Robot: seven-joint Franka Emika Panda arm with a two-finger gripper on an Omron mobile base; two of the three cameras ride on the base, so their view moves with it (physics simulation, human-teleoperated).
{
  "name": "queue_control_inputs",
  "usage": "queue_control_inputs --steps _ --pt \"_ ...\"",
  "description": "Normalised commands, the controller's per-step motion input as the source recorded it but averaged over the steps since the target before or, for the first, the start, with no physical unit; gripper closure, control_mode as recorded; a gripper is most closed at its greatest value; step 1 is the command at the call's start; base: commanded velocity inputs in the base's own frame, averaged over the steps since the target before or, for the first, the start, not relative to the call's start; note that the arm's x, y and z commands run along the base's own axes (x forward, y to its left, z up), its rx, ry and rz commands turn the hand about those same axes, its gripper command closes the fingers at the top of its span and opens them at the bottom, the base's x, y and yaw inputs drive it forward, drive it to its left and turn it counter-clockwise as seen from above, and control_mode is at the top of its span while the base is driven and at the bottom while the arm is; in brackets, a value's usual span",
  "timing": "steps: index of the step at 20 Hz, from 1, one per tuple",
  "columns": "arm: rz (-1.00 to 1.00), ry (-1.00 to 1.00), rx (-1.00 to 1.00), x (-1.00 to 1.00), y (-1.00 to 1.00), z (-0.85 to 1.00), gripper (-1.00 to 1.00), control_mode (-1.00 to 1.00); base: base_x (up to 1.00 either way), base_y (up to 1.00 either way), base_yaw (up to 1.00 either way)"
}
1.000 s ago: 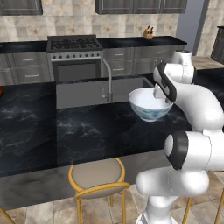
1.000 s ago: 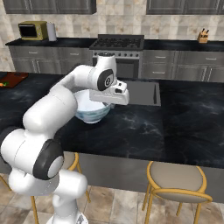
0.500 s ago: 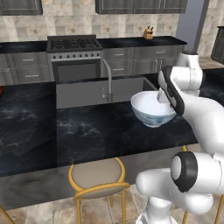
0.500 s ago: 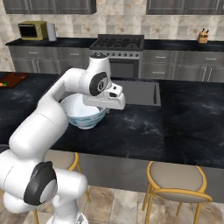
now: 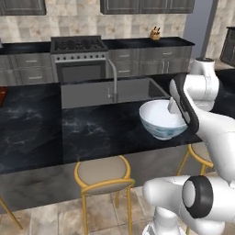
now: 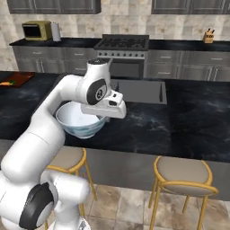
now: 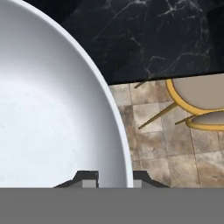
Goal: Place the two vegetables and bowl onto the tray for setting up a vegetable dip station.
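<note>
You see the bowl [image 5: 161,120] as smooth, glossy white glazed ware, its outside faintly bluish. The counter [image 5: 96,128] looks like polished black stone with white veining. The stools [image 6: 183,172] show yellow metal frames and matt beige seats. The floor [image 7: 153,144] reads as matt mottled stone tile.

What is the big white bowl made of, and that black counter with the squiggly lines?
The bowl looks like glazed ceramic: smooth, glossy white inside, with a faint bluish pattern outside. It might be hard plastic; a rendered picture cannot settle that. The counter looks like polished black marble or similar stone, judging by its pale veins and soft shine.
</note>
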Motion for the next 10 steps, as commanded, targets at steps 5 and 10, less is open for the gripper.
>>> queue_control_inputs --steps 5,10 --pt "0.0 0.0 0.0 0.0 0.0 0.0 1.0 1.0 -0.98 0.51 0.0" --pt "0.0 0.0 0.0 0.0 0.0 0.0 1.0 1.0 -0.73 0.97 -0.01"
